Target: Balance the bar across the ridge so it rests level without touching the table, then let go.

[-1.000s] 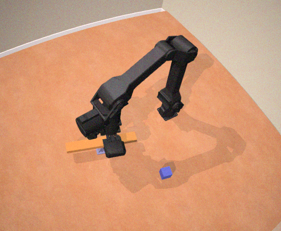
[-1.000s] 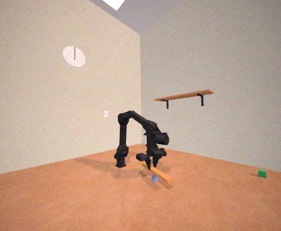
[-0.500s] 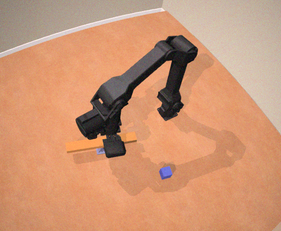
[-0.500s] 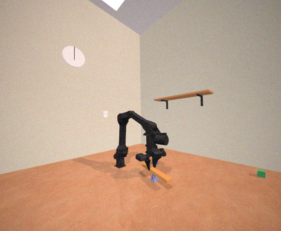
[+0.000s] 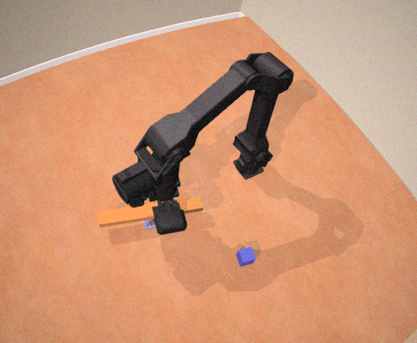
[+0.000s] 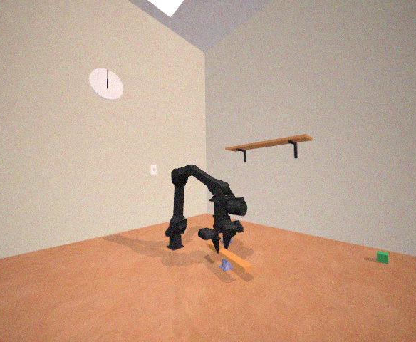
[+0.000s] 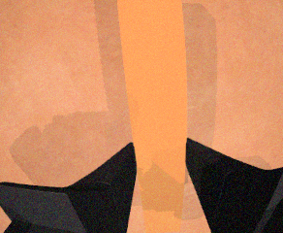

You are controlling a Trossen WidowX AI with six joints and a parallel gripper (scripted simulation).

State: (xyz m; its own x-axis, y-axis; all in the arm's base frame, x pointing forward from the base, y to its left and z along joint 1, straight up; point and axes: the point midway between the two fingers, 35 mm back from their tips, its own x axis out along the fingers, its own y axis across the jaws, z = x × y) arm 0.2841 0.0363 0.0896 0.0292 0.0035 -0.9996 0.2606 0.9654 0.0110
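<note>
End effector [image 6: 221,246] clamped on bar [image 5: 127,214]; centre over ridge [image 6: 225,265], level, lower gently before releasing, ends off desk [image 5: 72,147].

A plain orange flat bar [image 5: 127,214] lies over a pale lilac-blue wedge-shaped ridge [image 6: 225,265]. The matte black claw [image 7: 156,210] and black jointed arm [image 5: 205,99] are unpatterned. The counter [image 5: 72,128] is a mottled terracotta orange. A solid blue cube [image 5: 245,256] sits near; a green cube [image 6: 382,256] sits far right.
</note>
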